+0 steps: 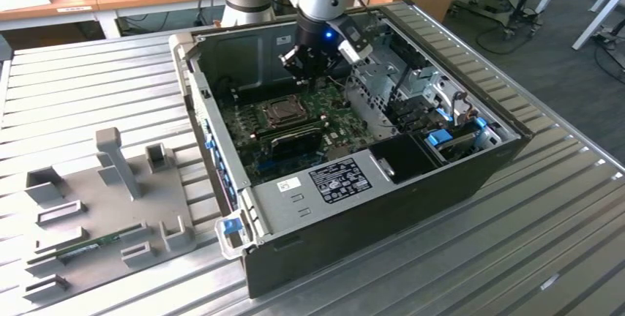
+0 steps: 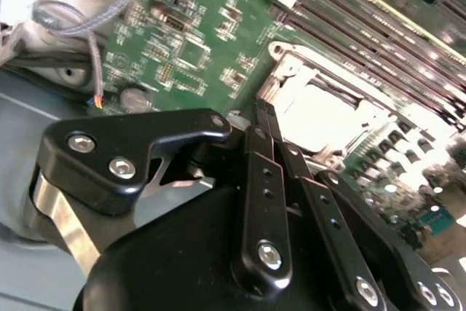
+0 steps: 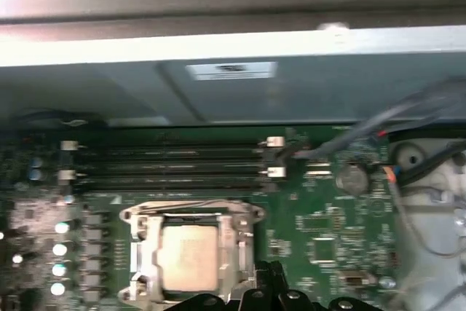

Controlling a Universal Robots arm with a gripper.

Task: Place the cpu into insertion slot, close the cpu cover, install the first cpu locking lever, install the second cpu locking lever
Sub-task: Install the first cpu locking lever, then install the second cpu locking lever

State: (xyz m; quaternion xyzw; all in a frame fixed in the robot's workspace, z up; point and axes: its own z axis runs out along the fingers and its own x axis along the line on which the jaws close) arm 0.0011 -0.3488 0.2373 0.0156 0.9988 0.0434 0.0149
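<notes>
While you look across the exterior view from its left, you first meet the grey fixture plate [image 1: 102, 199] lying on the slatted metal table [image 1: 88, 74], with a narrow green memory stick [image 1: 90, 246] seated near its front edge. Just beside it, toward the exterior view's right, stands the open computer case [image 1: 391, 184], and you see the green motherboard [image 1: 293, 129] on its floor. The insertion slot [image 1: 284, 112] sits near the middle of that board, just beside the long black memory slots [image 1: 293, 139]. In both wrist views the cpu [image 3: 191, 254] lies flat inside the slot, its pale face showing through the window of the cpu cover [image 3: 145, 249], which lies down over it. Your gripper [image 1: 304, 62] hangs above the board near the case's rear wall, beside the socket and apart from it. In the second wrist view its fingers [image 2: 266, 136] lie tight against each other, pinched together with nothing between them. Further right you find the grey perforated drive cage [image 1: 386, 82]
</notes>
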